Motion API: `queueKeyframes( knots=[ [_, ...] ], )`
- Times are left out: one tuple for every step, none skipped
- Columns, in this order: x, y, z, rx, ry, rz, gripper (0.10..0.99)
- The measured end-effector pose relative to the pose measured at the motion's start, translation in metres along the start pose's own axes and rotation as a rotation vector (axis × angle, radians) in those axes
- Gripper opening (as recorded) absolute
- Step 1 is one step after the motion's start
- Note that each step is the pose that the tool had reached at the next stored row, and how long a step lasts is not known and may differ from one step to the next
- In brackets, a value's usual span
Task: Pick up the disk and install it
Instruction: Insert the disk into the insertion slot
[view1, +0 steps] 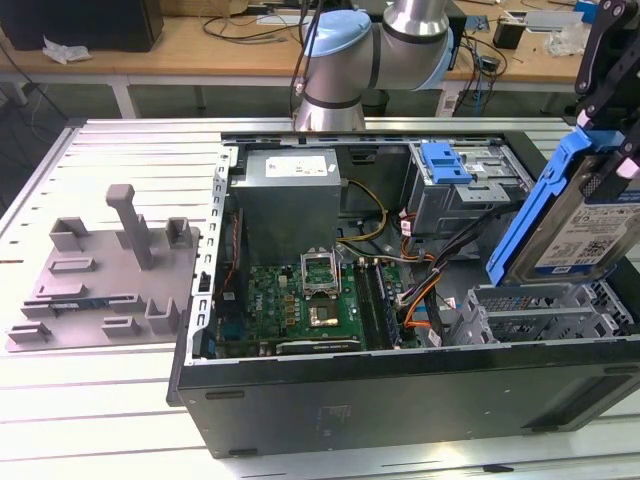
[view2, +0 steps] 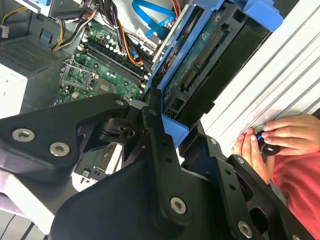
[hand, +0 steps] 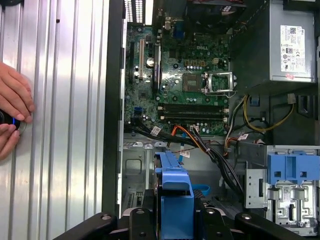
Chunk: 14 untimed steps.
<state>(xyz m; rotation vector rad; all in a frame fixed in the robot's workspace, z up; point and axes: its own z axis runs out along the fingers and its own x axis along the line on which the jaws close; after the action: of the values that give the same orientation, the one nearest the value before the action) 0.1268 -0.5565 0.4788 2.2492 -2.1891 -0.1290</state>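
Held the disk (view1: 585, 225) clamped in the tool (view1: 605, 150), tilted, at the exterior view's right edge above the open case (view1: 400, 400). Probably called for steady, level carriage, clear of the cables (view1: 425, 290).

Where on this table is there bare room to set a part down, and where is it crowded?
Bare table lies in front of the grey fixture and case, and behind the fixture up to the far edge. Inside the case it is crowded: board, cables, cage, with the gripper holding the disk over it. A hand rests beside the case.
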Motion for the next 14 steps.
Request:
queueKeyframes(
  knots=[
    [0.0000, 0.0000, 0.0003, 0.000, 0.0000, 0.000, 0.369],
    [0.0000, 0.0000, 0.0006, 0.000, 0.0001, 0.000, 0.369],
    [0.0001, 0.0000, 0.0009, 0.000, 0.0000, 0.000, 0.369],
    [0.0001, 0.0000, 0.0010, 0.000, 0.0001, 0.000, 0.369],
    [0.0002, -0.0001, 0.0015, 0.000, 0.0000, 0.000, 0.369],
    [0.0002, -0.0001, 0.0020, 0.000, -0.0001, 0.000, 0.369],
    [0.0003, -0.0001, 0.0023, 0.000, 0.0001, 0.000, 0.369],
    [0.0004, -0.0002, 0.0029, 0.000, 0.0001, 0.000, 0.369],
    [0.0005, -0.0002, 0.0037, 0.000, -0.0001, 0.000, 0.369],
    [0.0005, -0.0002, 0.0041, 0.000, -0.0001, 0.000, 0.369],
    [0.0006, -0.0002, 0.0044, 0.000, 0.0000, 0.000, 0.369],
    [0.0006, -0.0003, 0.0050, 0.000, 0.0000, 0.000, 0.369],
    [0.0007, -0.0003, 0.0054, 0.000, 0.0000, 0.000, 0.369],
    [0.0007, -0.0003, 0.0056, 0.000, 0.0000, 0.000, 0.369]
  ],
)
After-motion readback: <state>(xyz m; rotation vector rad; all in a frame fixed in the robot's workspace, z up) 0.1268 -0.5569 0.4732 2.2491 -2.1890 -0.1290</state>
